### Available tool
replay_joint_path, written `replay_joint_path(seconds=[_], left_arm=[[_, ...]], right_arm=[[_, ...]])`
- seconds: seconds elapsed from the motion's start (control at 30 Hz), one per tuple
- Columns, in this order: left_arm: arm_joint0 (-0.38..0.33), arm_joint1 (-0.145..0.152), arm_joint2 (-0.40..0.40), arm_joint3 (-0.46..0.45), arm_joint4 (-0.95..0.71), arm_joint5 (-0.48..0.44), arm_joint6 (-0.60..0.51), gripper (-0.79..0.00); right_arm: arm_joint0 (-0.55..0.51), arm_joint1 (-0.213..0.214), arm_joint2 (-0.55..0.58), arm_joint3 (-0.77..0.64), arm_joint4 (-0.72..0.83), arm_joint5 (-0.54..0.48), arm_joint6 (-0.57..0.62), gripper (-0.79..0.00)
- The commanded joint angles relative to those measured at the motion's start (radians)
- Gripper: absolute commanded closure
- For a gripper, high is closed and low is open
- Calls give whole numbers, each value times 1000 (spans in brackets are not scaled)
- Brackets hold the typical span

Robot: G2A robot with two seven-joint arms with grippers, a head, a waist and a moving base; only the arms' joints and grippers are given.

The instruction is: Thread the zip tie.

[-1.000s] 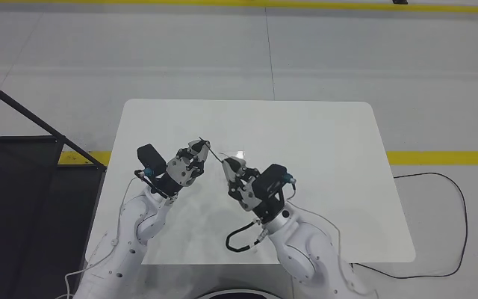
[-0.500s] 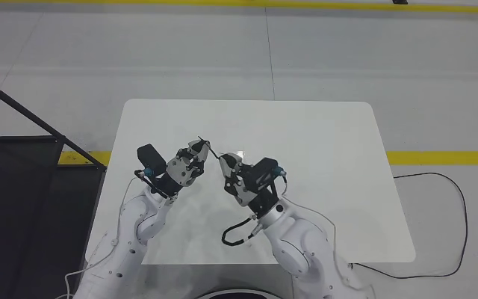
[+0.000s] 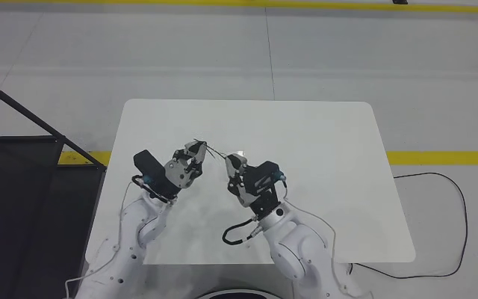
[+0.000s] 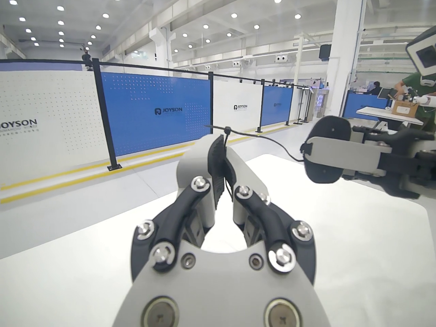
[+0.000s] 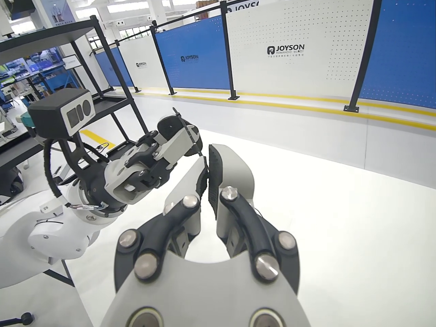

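- The left gripper (image 4: 221,153) is pressed shut on the zip tie (image 4: 227,130), just below its head.
- The right gripper (image 5: 206,165) pinches the thin strap.
- The zip tie is held between them, above the table (image 3: 321,149), nearer its left edge.

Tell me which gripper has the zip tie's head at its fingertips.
The left gripper: the head sits just above its shut fingers. The right gripper pinches only the thin strap running from it.
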Motion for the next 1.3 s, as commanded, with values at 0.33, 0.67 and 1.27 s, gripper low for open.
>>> replay_joint_path(seconds=[0.33, 0.67, 1.27], left_arm=[[12, -2, 17, 7, 86, 50, 66, 0], [21, -3, 16, 2, 79, 60, 75, 0], [56, -7, 25, -27, -67, -43, 53, 0]], right_arm=[[-3, -5, -7, -10, -36, 7, 24, 0], [-9, -9, -5, -16, -30, 1, 22, -172], [-224, 38, 174, -91, 176, -302, -71, -785]])
